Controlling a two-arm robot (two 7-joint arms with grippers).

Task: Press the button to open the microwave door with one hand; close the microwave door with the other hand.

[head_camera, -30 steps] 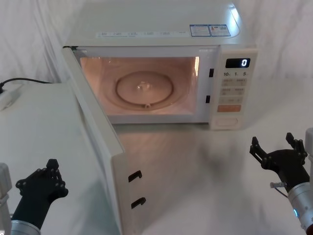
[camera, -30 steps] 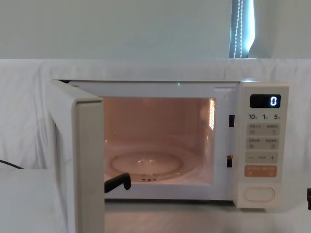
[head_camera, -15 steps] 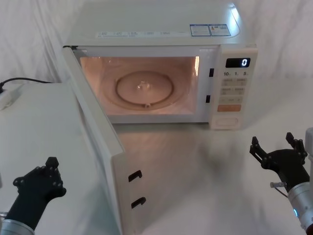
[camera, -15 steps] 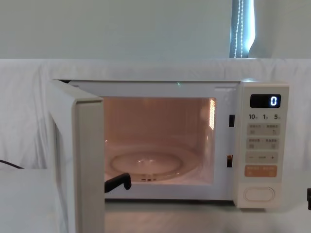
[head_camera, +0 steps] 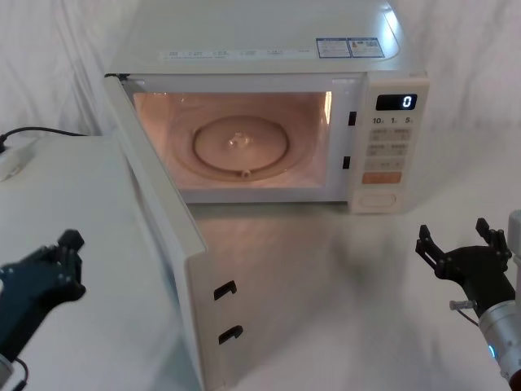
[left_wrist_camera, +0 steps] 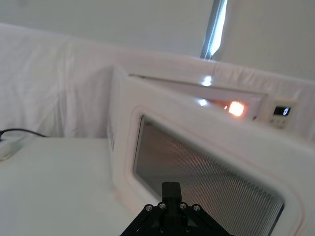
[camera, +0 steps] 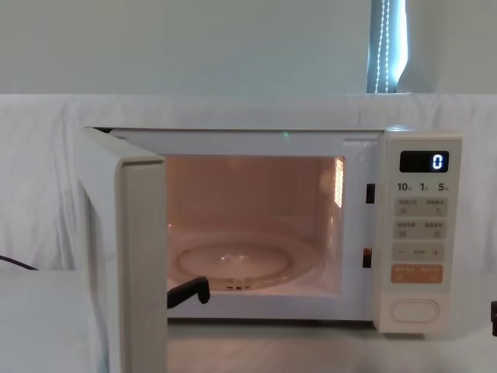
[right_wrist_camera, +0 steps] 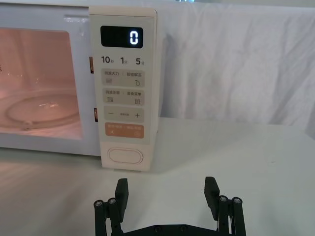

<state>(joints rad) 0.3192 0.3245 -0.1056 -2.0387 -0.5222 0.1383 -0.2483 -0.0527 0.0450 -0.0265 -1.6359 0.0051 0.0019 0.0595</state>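
Note:
The microwave door (head_camera: 159,199) stands wide open, swung out toward me on the left, with its latch edge nearest me. Its dark window (left_wrist_camera: 197,179) faces my left gripper (head_camera: 72,262), which is shut and sits low at the left, on the door's outer side and apart from it. The button (head_camera: 377,199) is the cream pill-shaped key at the bottom of the control panel (right_wrist_camera: 125,156). Low on the right, my right gripper (head_camera: 452,235) hovers open above the table and in front of the panel, well short of the button (camera: 414,311).
The lit cavity holds a glass turntable (head_camera: 240,147). Two dark latch hooks (head_camera: 225,291) stick out of the door's free edge. A black cable (head_camera: 41,133) and a white power strip (head_camera: 12,163) lie at the far left. White cloth covers the table and backdrop.
My left gripper has moved left and a little farther away, out along the door's outer face. The right gripper and the door have not moved.

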